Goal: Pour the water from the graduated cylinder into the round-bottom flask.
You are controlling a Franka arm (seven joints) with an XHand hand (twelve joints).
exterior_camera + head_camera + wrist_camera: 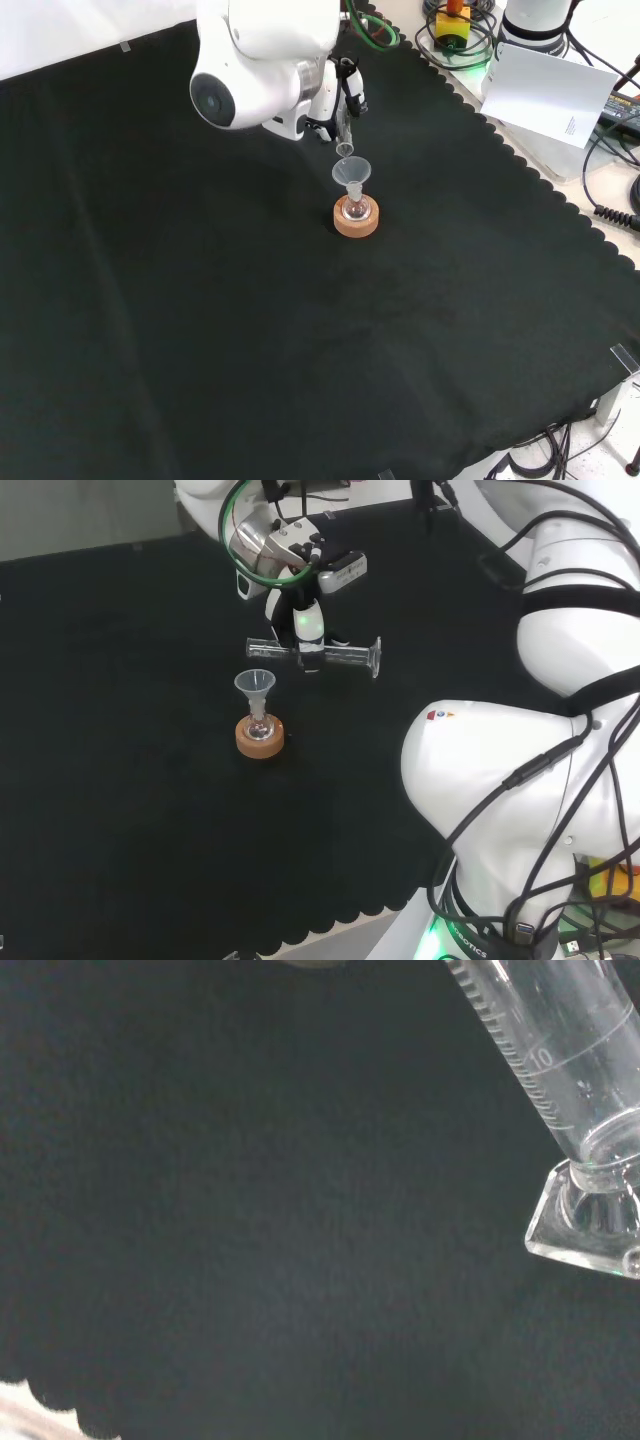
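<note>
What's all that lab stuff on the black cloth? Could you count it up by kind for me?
Measuring cylinder, held sideways by the robot hand: 1
Funnel: 1
Small round flask under the funnel: 1
Cork ring stand: 1
Total: 4

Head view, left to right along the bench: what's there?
Funnel in the small flask on its cork ring → hand holding the cylinder sideways → cylinder's foot → the arm's white links.
</note>
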